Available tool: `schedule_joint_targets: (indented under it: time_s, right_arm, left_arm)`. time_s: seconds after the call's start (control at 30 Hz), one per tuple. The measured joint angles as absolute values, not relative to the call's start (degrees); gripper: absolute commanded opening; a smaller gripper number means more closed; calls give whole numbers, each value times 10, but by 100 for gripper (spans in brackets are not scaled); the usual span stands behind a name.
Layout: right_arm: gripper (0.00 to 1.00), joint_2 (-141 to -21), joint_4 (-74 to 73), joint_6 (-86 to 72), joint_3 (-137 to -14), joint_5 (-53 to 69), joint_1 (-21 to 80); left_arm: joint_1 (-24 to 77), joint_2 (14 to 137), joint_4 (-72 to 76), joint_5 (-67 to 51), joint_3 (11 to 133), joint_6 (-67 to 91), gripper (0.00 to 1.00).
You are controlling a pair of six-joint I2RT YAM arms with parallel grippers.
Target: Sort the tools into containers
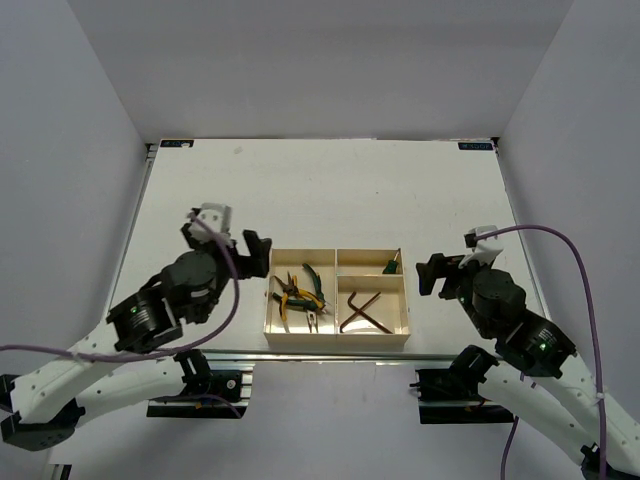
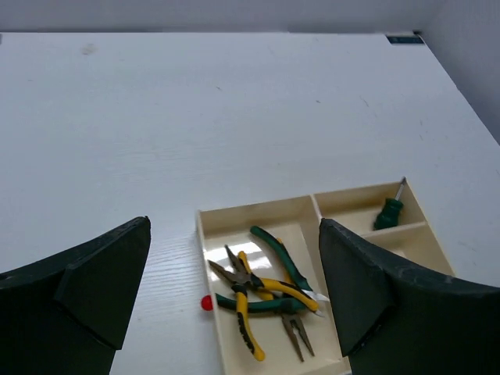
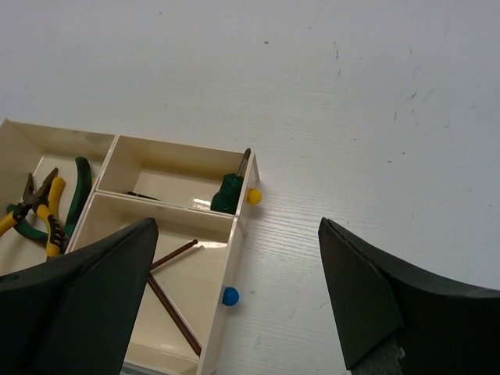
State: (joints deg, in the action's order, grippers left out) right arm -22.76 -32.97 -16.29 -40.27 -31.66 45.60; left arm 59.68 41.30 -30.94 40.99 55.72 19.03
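Note:
The cream tray [image 1: 336,341] sits at the table's near edge between my arms. Its large left compartment holds yellow-handled pliers [image 1: 293,297] [image 2: 244,306] and green-handled pliers [image 1: 313,283] [image 2: 281,256], crossed in a pile. The far right compartment holds a green-handled screwdriver [image 1: 391,265] [image 3: 231,191] [image 2: 388,210]. The near right compartment holds dark hex keys [image 1: 362,311] [image 3: 168,293]. My left gripper [image 1: 243,254] [image 2: 234,297] is open and empty, just left of the tray. My right gripper [image 1: 437,273] [image 3: 234,301] is open and empty, just right of the tray.
Small coloured dots mark the tray's outer walls: red [image 2: 206,303] on the left, yellow [image 3: 254,196] and blue [image 3: 230,296] on the right. White table [image 1: 320,190] stretches beyond the tray to grey walls. A metal rail [image 1: 330,355] runs along the near edge.

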Motion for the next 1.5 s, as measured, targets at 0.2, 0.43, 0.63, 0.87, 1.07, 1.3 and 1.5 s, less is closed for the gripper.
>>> schedule_joint_targets:
  time_s: [0.2,0.43,0.63,0.87,1.07,1.3,1.5]
  right_arm:
    - [89,-227,-334,-164,-392,-332,456]
    - [89,-224,-338,-170,-377,-343,456]
    - [89,-203,-340,-172,-366,-344,456]
    - [89,-180,-337,-173,-364,-346,456]
    - [89,-177,-337,-174,-357,-346,456]
    - [89,-177,-336,-174,-357,-346,456]
    - [89,-177,-335,-174,-357,-345,456]
  left_arm:
    - [597,316,-376,489,508,219,98]
    - [597,251,-409,517,440,234,98]
    - [597,218,-398,514,418,225,98]
    - [597,248,-394,511,417,223,98]
    - [597,254,-394,510,417,219,98]
    - [597,248,-387,509,417,215,98]
    - [597,248,-385,509,417,212,98]
